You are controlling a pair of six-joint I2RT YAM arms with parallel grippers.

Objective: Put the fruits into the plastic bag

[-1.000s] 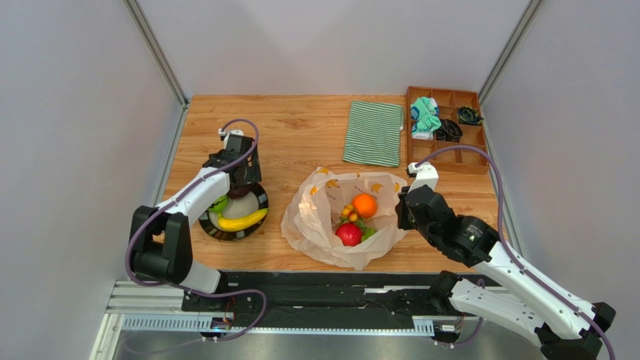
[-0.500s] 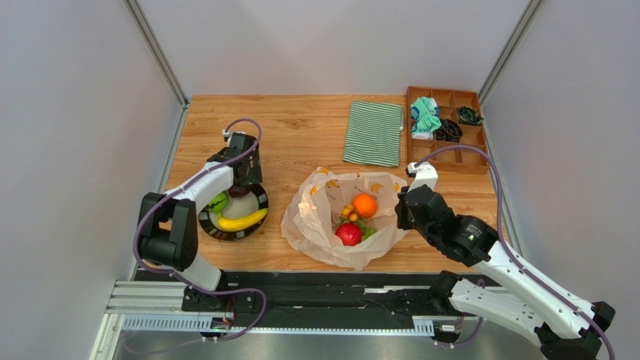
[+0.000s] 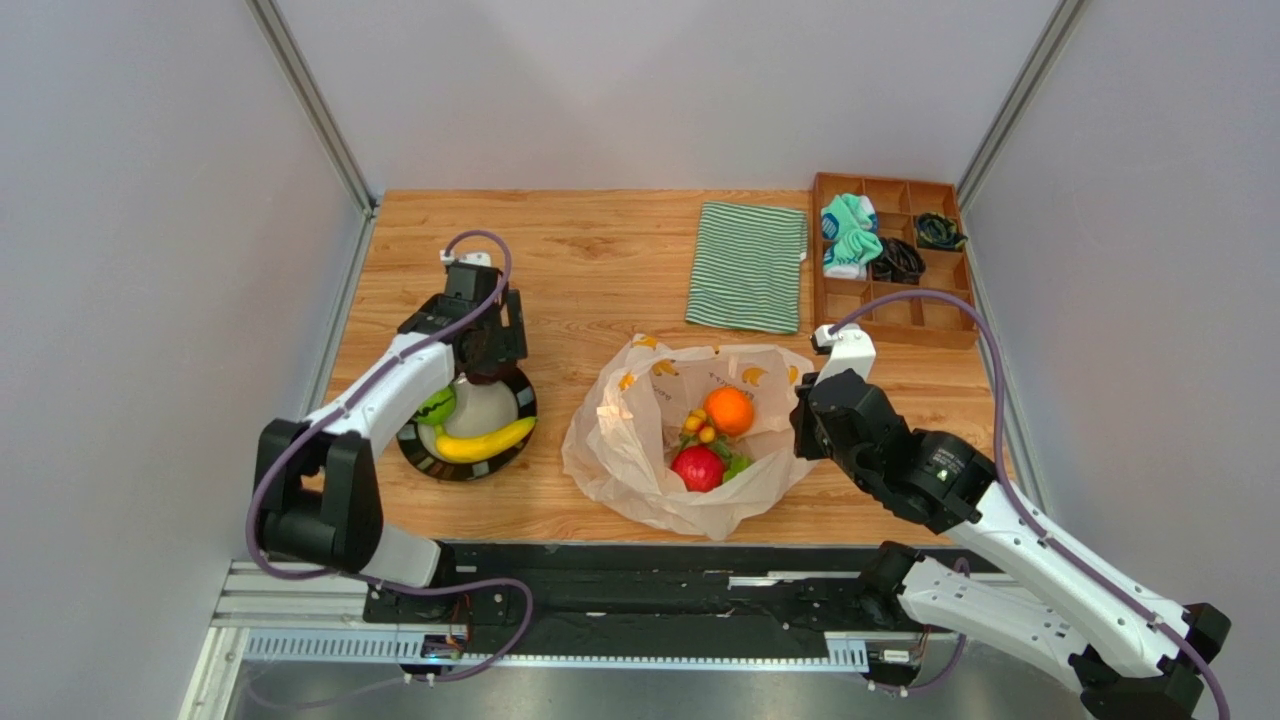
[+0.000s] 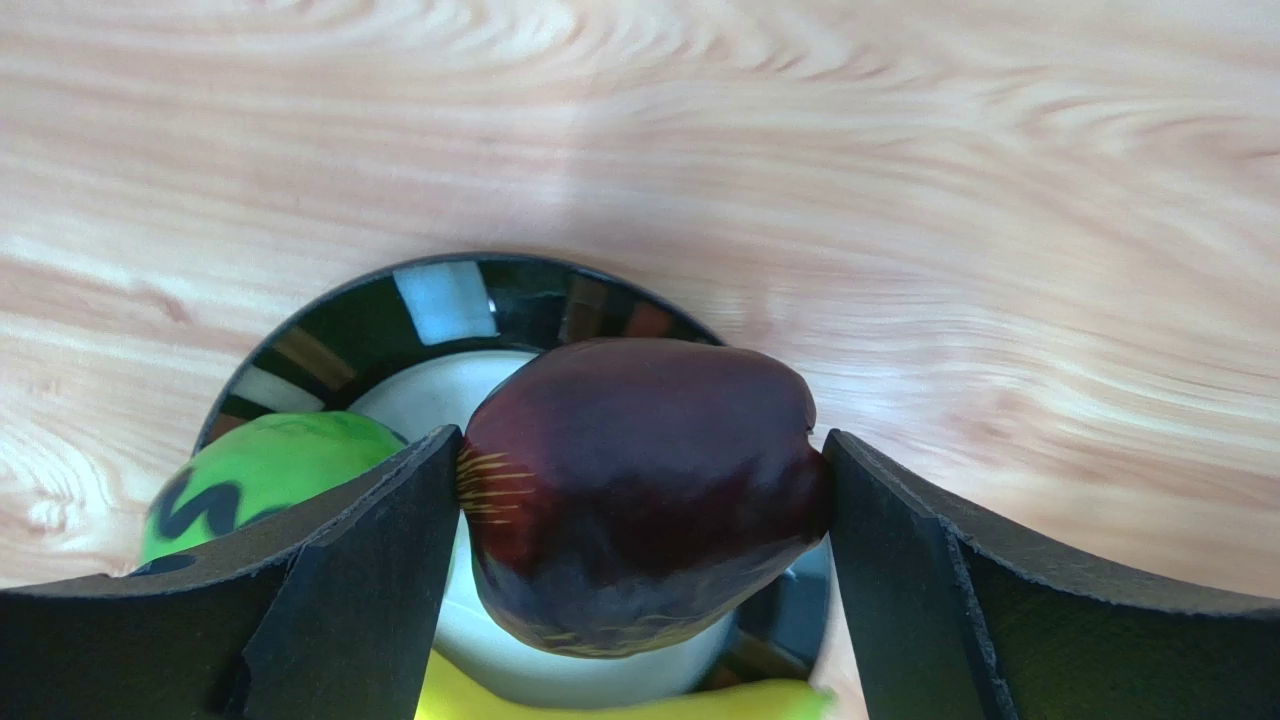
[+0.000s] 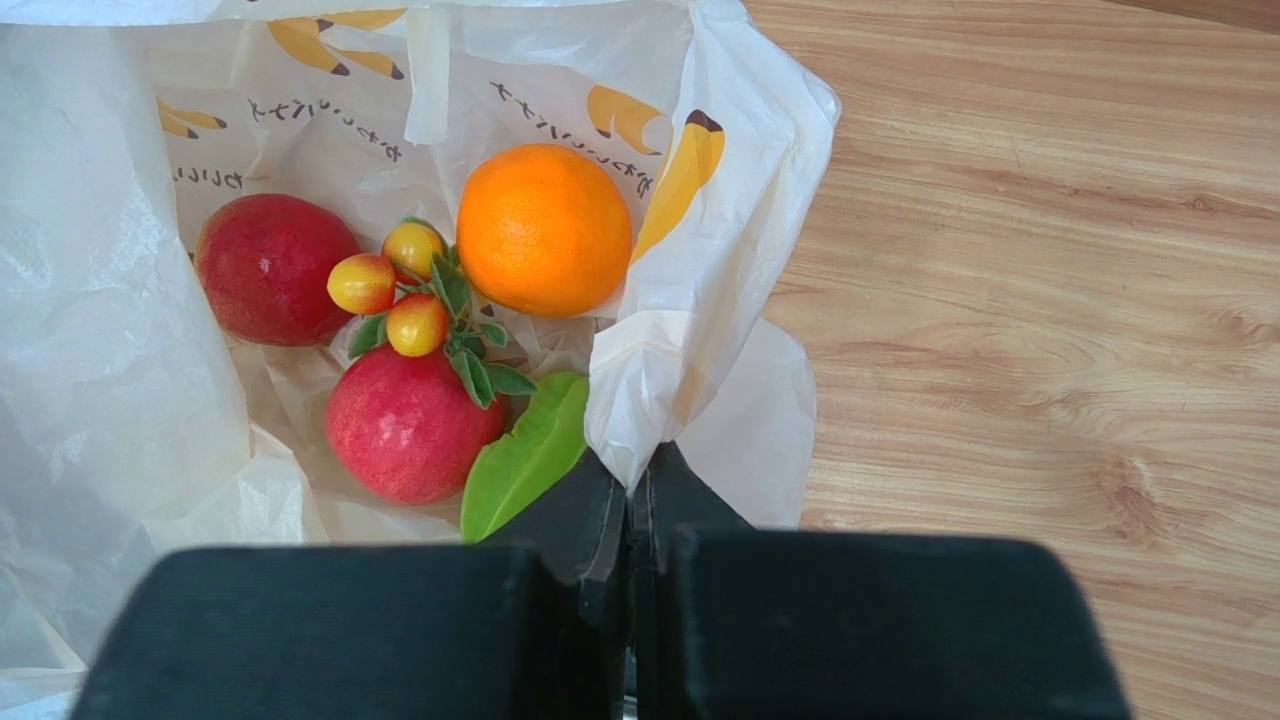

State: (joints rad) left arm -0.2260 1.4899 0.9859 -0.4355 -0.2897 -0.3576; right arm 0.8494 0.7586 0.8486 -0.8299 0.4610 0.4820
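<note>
Dark red fruit (image 4: 639, 488) clamped in left claw (image 4: 643, 518), over black plate (image 4: 346, 323)

**Materials and surface finish**

Table (image 4: 902, 150): wood, smooth, visible grain.
Plastic bag (image 5: 120, 420): thin translucent film, crinkled, slight sheen.
Dark red fruit (image 4: 646, 480): glossy skin.
Plate (image 4: 346, 323): glossy, reflective rim.
Orange (image 5: 544, 228): matt, finely dimpled.
Striped cloth (image 3: 747, 266): fabric, matt.

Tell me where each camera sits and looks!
Top external: high behind, looking down on the wooden table and both arms.
Left wrist: over the black bowl, looking down; left gripper holds a dark red fruit.
Right wrist: looking into the banana-printed plastic bag; right gripper pinches its rim.
Top and right wrist both show the round orange.
</note>
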